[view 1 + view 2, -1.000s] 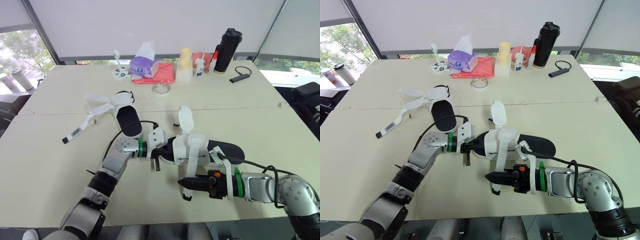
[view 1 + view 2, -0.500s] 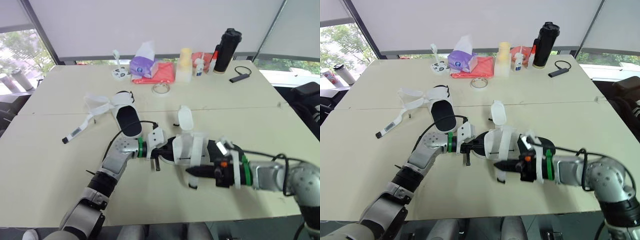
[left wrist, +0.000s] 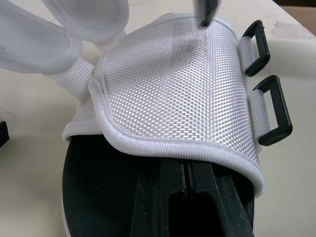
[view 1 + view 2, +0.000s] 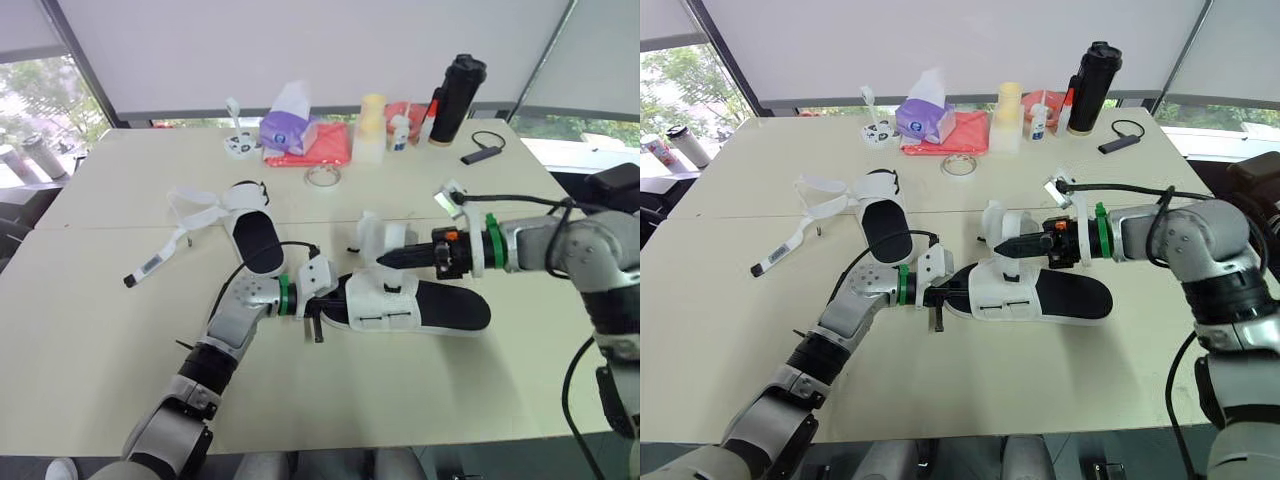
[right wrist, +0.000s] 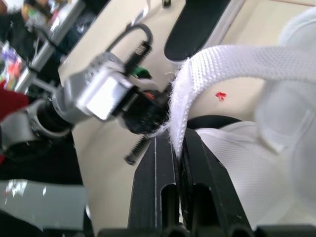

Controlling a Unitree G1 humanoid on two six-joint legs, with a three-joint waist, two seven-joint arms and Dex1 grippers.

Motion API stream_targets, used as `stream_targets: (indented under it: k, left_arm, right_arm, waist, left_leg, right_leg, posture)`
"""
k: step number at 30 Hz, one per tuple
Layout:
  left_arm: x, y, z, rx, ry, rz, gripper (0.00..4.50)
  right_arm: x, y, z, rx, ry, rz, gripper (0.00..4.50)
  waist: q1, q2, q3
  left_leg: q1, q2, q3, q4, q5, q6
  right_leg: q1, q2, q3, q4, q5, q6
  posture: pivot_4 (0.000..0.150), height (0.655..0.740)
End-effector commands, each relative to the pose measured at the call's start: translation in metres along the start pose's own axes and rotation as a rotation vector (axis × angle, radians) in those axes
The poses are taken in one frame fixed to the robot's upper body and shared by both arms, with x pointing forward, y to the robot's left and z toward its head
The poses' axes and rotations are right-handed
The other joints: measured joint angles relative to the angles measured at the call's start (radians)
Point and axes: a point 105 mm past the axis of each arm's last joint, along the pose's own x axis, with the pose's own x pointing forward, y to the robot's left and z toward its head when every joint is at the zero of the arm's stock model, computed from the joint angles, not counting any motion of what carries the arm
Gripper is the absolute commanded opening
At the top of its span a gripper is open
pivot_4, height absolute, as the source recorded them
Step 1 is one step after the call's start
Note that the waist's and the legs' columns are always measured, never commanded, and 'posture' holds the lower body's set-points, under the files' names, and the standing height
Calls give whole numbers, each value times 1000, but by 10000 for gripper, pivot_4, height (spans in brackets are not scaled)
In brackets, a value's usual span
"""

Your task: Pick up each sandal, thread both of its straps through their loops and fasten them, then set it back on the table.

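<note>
Now | left tool [image 3: 184,170] sits inside sandal [image 4: 420,305] | right tool [image 4: 385,260] pinches strap [image 5: 237,59] | tissues [image 4: 292,98] in box [image 4: 288,133]

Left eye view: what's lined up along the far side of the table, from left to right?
small white gadget → purple tissue box → pale yellow container → small white bottle → black tumbler → black adapter with its cable

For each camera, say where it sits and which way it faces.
Head stereo pair: on the head, facing forward and down over the table; both arms show.
Left wrist: looks along the left gripper, tucked under the near sandal's white upper.
Right wrist: looks along the right gripper, shut on a strap; the left gripper shows beyond.
Shared: all see that sandal.
</note>
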Motion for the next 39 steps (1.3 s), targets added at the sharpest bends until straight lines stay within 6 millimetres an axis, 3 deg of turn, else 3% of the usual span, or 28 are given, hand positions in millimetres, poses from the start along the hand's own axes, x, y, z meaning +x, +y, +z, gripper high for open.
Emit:
stream_targets:
  k: [1,6,16,27,39]
  left_arm:
    - [3,-2,2,19,-2,-7,0]
    - [3,-2,2,21,-3,-3,0]
    - [3,-3,1,24,-4,2,0]
    - [4,-4,1,24,-5,4,0]
    - [3,-5,0,22,-3,5,0]
  right_arm:
    - [-3,-1,-3,-28,58,47,256]
    - [-7,2,-8,17,107,111,256]
    - [-13,9,5,85,74,161,256]
    - [-6,12,-3,144,90,184,256]
    - [0,2,-12,158,99,153,256]
  waist:
    - [0,0,0]
    - [1,0,0]
    - [0,0,0]
    - [0,0,0]
    - [-1,0,0]
  left_leg:
    - [0,0,0,0,0,0]
    - [-1,0,0,0,0,0]
    - [-1,0,0,0,0,0]
    - [-1,0,0,0,0,0]
    - [-1,0,0,0,0,0]
  right_leg:
    - [0,0,0,0,0,0]
    - [-1,0,0,1,0,0]
    - [-1,0,0,1,0,0]
    - [-2,0,0,1,0,0]
    - [-2,0,0,2,0,0]
  posture:
    - [1500,7400]
    - [1500,7400]
    - [1500,7400]
    - [1500,7400]
    - [1500,7400]
